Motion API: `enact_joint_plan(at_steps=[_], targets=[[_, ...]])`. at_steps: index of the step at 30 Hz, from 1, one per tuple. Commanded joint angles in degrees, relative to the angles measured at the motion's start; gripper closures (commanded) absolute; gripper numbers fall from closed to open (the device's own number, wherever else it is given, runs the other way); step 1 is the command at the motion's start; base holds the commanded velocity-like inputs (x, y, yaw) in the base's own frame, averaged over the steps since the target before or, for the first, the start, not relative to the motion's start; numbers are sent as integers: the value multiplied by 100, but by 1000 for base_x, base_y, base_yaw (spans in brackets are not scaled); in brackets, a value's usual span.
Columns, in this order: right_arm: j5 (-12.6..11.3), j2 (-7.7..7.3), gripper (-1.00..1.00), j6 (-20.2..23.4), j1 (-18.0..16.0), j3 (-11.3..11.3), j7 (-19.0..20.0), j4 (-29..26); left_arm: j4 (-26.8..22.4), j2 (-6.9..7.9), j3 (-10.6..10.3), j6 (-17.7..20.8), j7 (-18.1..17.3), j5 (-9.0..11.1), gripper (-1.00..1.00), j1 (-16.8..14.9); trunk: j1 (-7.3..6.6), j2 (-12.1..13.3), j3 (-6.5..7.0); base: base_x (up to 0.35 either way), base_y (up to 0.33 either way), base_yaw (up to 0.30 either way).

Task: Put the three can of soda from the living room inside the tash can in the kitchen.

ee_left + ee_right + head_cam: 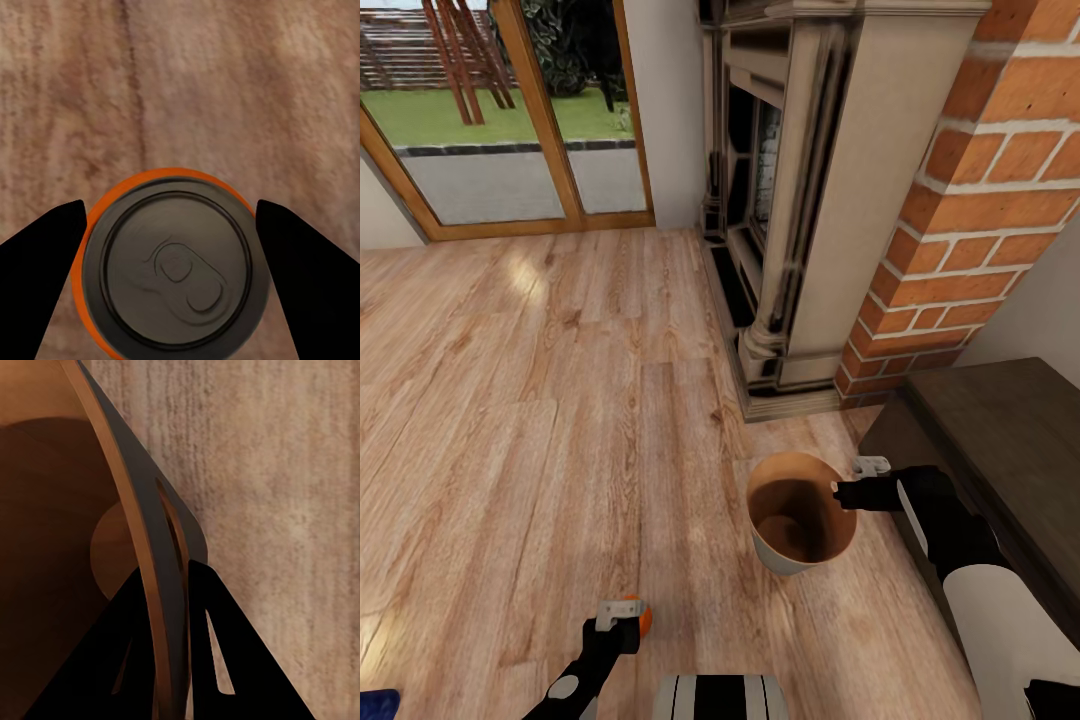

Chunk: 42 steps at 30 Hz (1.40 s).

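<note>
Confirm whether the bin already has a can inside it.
No: in the head view the tash can shows only its bare brown inside, and the orange can of soda sits between the left gripper's fingers.

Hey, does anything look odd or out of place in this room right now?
Yes. The trash can hangs above the wood floor of the living room, pinched by its rim in the right gripper, and looks slightly tilted. Its brown inside looks empty. The left gripper holds an orange soda can upright. Nothing looks spilled or damaged.
</note>
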Motion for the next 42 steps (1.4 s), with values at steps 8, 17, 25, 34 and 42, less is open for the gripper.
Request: enact_joint_plan(at_steps=[8, 17, 25, 34, 42], targets=[[-126, 1, 100, 44, -2, -3, 48, 0, 4, 1, 9, 1, 19, 5, 100, 0, -16, 8, 133, 0, 0, 0], [-126, 1, 100, 44, -2, -3, 48, 0, 3, 1, 2, 1, 19, 4, 100, 0, -39, 20, 333, 0, 0, 0], [-126, 4, 100, 44, -2, -3, 48, 0, 3, 1, 1, 6, 17, 4, 100, 0, -60, 31, 510, 0, 0, 0], [-144, 3, 100, 44, -2, 104, 48, 0, 3, 1, 1, 8, 11, -4, 100, 0, -83, 43, 709, 0, 0, 0], [-153, 3, 100, 44, -2, 123, 49, 0, 3, 11, 1, 26, -77, -2, 100, 0, -103, 53, 886, 0, 0, 0]])
